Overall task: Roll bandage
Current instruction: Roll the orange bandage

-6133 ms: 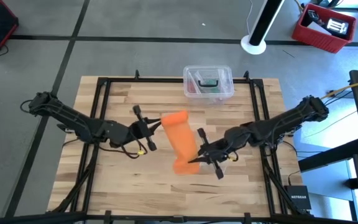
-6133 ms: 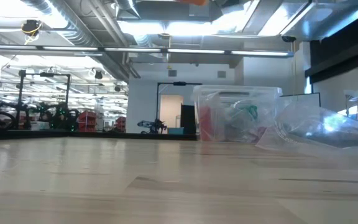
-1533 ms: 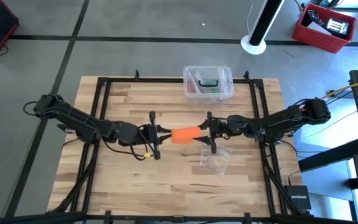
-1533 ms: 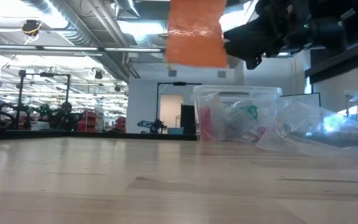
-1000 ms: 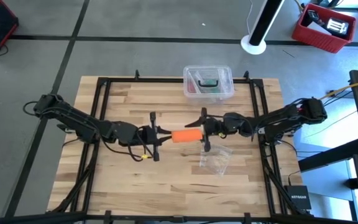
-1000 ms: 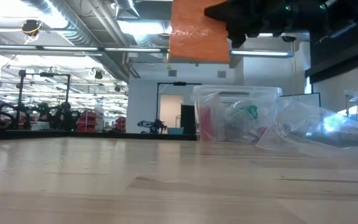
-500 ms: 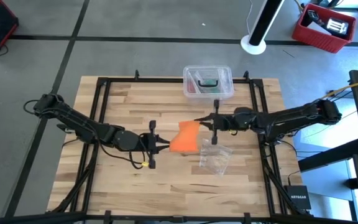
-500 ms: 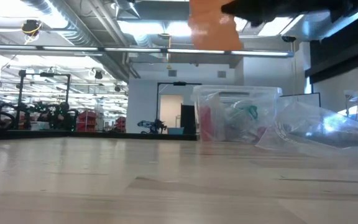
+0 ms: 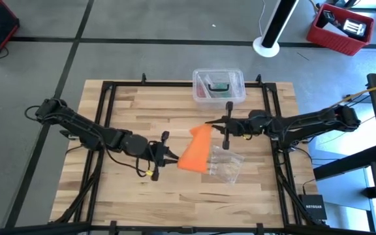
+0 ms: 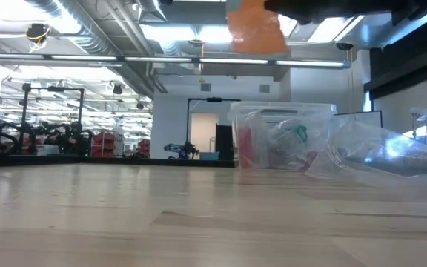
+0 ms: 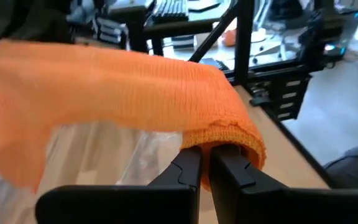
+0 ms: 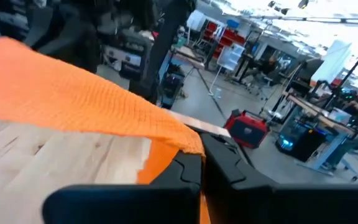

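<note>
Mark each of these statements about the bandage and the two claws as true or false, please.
1. The bandage hangs in the air, held by both claws. True.
2. The left claw is open and empty. False: it is shut on the bandage's lower end.
3. The right claw grips the bandage's end nearer the clear plastic box. True.
4. The bandage is rolled into a small cylinder. False: it is spread out as a band.

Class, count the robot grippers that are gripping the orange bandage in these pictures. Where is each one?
2. The left gripper pinches the bandage at its lower end, towards the table's front. The right gripper pinches the upper end, nearer the clear plastic box. The bandage hangs above the table.
</note>
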Controlling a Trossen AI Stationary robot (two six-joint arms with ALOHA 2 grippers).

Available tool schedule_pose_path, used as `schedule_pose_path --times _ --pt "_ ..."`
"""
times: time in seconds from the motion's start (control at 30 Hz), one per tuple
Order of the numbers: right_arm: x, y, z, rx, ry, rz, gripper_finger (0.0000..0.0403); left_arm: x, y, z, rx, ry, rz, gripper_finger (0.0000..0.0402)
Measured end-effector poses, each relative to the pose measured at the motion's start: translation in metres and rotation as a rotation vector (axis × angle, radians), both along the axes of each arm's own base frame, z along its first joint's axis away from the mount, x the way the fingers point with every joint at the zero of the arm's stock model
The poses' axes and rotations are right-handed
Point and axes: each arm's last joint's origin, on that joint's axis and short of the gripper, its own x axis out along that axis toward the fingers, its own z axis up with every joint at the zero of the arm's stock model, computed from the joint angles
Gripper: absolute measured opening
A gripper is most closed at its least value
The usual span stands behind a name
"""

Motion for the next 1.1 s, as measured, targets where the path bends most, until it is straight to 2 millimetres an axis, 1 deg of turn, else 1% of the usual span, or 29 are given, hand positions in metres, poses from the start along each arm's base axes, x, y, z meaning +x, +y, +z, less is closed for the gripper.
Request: schedule_pose_path --times 0.1,0.17,0.37,0.47,0.6,0.7,0.8,0.93,1.03,1.1 --pt "0.004 0.001 -0.006 0.002 0.025 0.002 0.0007 0.0 0.0 0.006 0.019 -0.037 -0.021 0.001" --pt "0.007 0.001 -0.011 0.027 0.055 0.001 0.0009 -0.002 0.0 0.015 0.041 -0.072 -0.02 0.001" --pt "0.015 0.003 -0.026 0.138 0.127 0.039 0.0011 -0.008 0.007 0.035 0.134 -0.204 0.103 0.001" --pt "0.018 0.004 -0.03 0.24 0.142 0.06 0.0011 -0.011 0.012 0.041 0.2 -0.238 0.204 0.001" --pt "0.021 0.004 -0.038 0.416 0.175 0.046 0.0012 -0.009 0.022 0.041 0.266 -0.219 0.335 0.001" --pt "0.021 0.004 -0.04 0.517 0.178 0.032 0.0019 -0.006 0.032 0.04 0.27 -0.21 0.382 0.001" --pt "0.021 0.004 -0.04 0.565 0.175 0.026 0.0054 -0.004 0.04 0.038 0.257 -0.186 0.412 0.001" --pt "0.02 0.004 -0.034 0.592 0.156 0.026 0.0128 -0.003 0.043 0.036 0.243 -0.168 0.422 0.001" --pt "0.019 0.004 -0.029 0.568 0.16 0.028 0.0177 -0.003 0.043 0.035 0.247 -0.162 0.419 0.001" --pt "0.019 0.004 -0.031 0.543 0.196 0.022 0.02 -0.002 0.043 0.034 0.247 -0.162 0.417 0.001"
